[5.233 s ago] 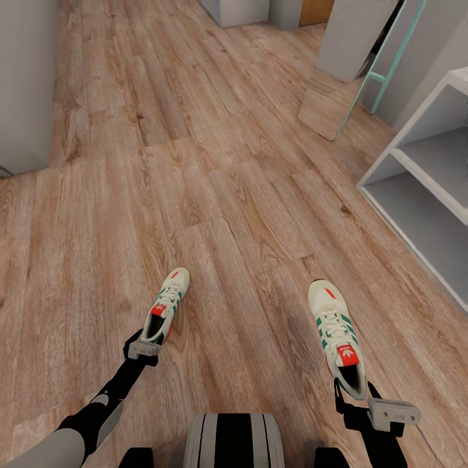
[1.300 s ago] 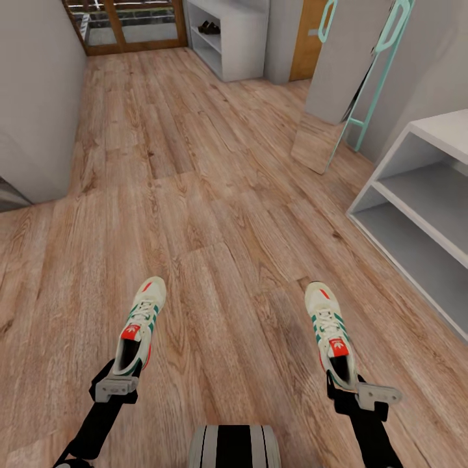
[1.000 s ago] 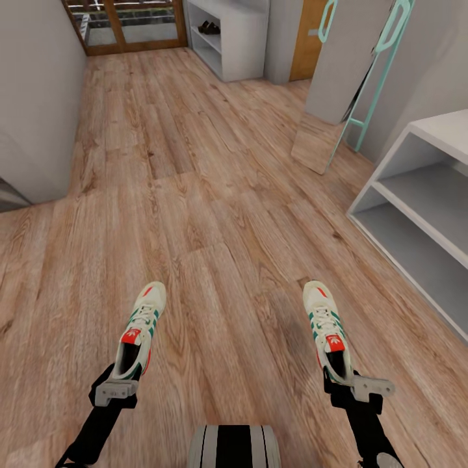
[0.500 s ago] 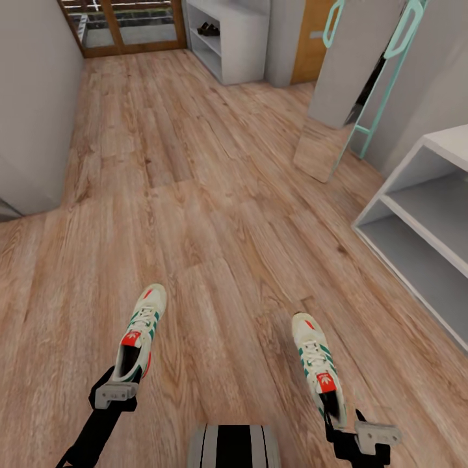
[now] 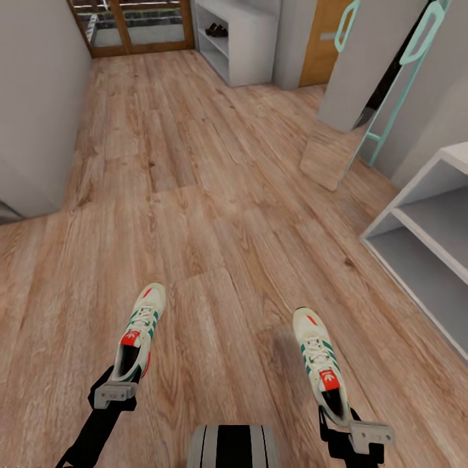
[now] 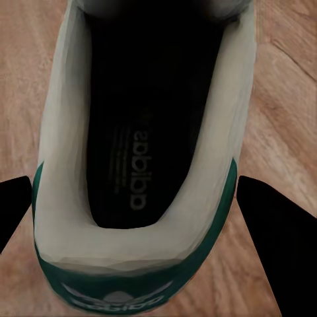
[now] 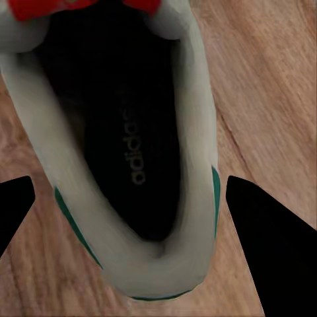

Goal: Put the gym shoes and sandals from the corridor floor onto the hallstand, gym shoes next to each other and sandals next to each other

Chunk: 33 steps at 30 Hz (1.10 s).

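Left claw (image 5: 116,388): gripping the heel of the left gym shoe (image 5: 138,331); in the left wrist view its dark fingers (image 6: 14,210) sit on either side of that heel (image 6: 135,198).
Right claw (image 5: 348,426): gripping the heel of the right gym shoe (image 5: 320,363); in the right wrist view its fingers (image 7: 274,244) flank the shoe's heel (image 7: 129,152).
Gym shoes: both white with green stripes and a red-orange tongue label, toes pointing away from the robot, well apart from each other, held out over the corridor floor (image 5: 214,221). Whether the soles touch the floor cannot be told.
Hallstand (image 5: 426,244): white-grey shelves at the right edge of the head view, off to the right of the right shoe, its visible tiers bare.
Teal frame (image 5: 396,97): slim ladder-like frame leaning by the wall, beyond the hallstand.
Far shelf unit (image 5: 237,39): white, at the corridor's far end, with a small dark pair of shoes (image 5: 216,30) on one shelf; too small to tell what kind.
Robot base (image 5: 233,445): striped black and grey, at the lower edge between the arms.
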### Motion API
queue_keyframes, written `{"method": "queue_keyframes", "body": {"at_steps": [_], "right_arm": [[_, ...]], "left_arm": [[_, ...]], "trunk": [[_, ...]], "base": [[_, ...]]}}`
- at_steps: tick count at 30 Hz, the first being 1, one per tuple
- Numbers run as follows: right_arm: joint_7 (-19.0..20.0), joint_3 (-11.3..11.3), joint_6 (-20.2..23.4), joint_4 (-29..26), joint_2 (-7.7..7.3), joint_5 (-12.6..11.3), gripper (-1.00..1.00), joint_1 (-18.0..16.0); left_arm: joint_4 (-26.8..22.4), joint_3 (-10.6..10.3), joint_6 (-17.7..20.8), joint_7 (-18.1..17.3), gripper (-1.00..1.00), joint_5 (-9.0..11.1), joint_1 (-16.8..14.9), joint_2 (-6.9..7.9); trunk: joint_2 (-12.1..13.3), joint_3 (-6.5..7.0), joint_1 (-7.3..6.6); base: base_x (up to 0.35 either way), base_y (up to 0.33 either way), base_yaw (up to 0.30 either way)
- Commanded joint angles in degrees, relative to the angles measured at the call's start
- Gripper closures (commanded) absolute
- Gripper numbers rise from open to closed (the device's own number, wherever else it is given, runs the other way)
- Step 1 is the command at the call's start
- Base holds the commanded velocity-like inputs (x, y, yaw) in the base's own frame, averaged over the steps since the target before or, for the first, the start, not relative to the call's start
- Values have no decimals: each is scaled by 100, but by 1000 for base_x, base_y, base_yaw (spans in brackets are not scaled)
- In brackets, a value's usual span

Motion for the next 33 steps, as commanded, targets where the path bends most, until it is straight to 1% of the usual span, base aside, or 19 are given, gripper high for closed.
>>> {"method": "queue_keyframes", "body": {"at_steps": [1, 6, 15, 19, 33], "right_arm": [[-2, 1, 0, -1, 0, 1, 100, 0], [-146, 27, 0, 5, 1, -1, 100, -1], [-310, 203, -2, 8, -5, 3, 100, 1], [-385, 242, -6, 8, -6, 5, 100, 3], [-465, 287, -15, 16, -7, 6, 100, 6]], "left_arm": [[0, 0, 0, -1, 100, 0, 0, 0], [0, 4, -6, -3, 100, 2, 0, -1], [0, 3, -7, -2, 100, 3, 0, -4], [0, 0, -9, -4, 100, 1, 0, -4], [5, -14, -10, -6, 100, -7, 0, -4]], "trunk": [[0, 0, 0], [0, 0, 0], [0, 1, 0], [0, 7, 0], [0, 62, 0]], "base": [[104, -80, 223], [57, -44, 255], [18, -14, 282], [5, -4, 291], [1, -1, 274]]}}
